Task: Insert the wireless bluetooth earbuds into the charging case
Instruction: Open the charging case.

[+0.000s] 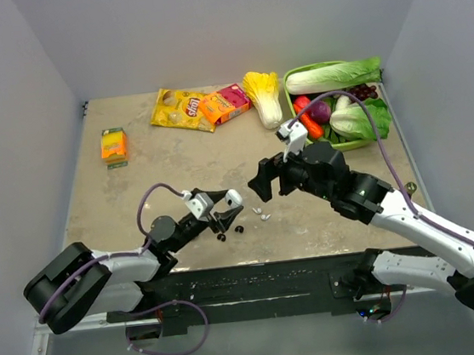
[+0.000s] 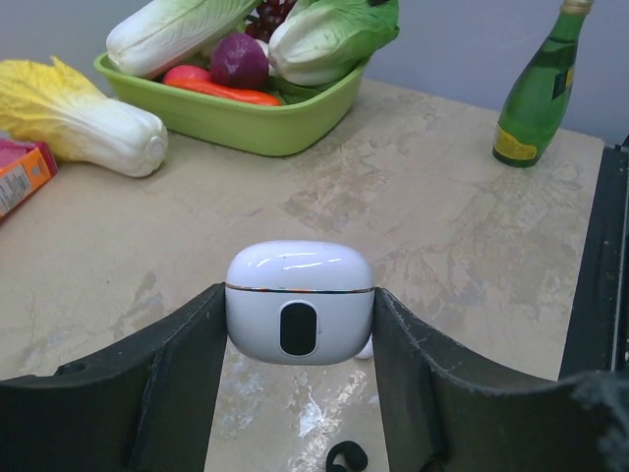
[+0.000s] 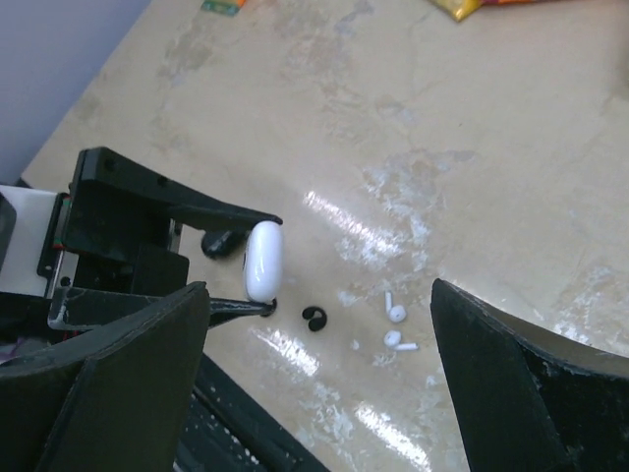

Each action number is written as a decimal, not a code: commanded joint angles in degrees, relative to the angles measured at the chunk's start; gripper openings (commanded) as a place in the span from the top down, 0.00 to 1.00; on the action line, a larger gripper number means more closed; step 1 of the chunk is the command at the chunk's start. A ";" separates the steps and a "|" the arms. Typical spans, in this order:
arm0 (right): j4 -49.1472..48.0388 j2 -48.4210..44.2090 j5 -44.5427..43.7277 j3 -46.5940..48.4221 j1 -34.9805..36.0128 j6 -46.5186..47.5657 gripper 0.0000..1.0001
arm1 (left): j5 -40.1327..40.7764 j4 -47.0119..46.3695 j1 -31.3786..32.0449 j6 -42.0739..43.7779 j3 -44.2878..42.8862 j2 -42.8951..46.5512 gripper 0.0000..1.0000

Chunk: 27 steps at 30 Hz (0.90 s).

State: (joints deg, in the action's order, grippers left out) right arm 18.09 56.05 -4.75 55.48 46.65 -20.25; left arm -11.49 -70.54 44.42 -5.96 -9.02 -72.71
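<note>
My left gripper was clamped on the glossy white rounded plastic charging case, lid shut. My right gripper hung with jaws wide apart above the tiny white earbuds. The glossy black earbuds lay near the case on the beige stone-look table.

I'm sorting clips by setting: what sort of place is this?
Probably a robot lab test cell: plain grey walls box in the table, the left arm and right arm are bolted at its near edge, and toy-looking vegetables fill a green basket.
</note>
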 commanded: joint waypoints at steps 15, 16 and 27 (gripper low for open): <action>-4.81 10.22 4.40 0.77 5.90 -2.33 0.03 | 14.21 -20.07 11.47 20.28 3.65 3.80 1.00; -5.25 10.39 4.58 0.59 5.90 -2.60 0.03 | 14.30 -19.98 11.65 20.37 3.57 3.89 1.00; -8.42 13.82 8.36 -0.47 5.90 -4.62 0.09 | 15.09 -17.79 14.37 21.42 3.04 5.38 1.00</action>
State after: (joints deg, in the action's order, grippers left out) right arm 12.03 68.88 1.89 55.07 52.45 -23.92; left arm 2.63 -72.34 57.76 13.30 -5.67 -68.66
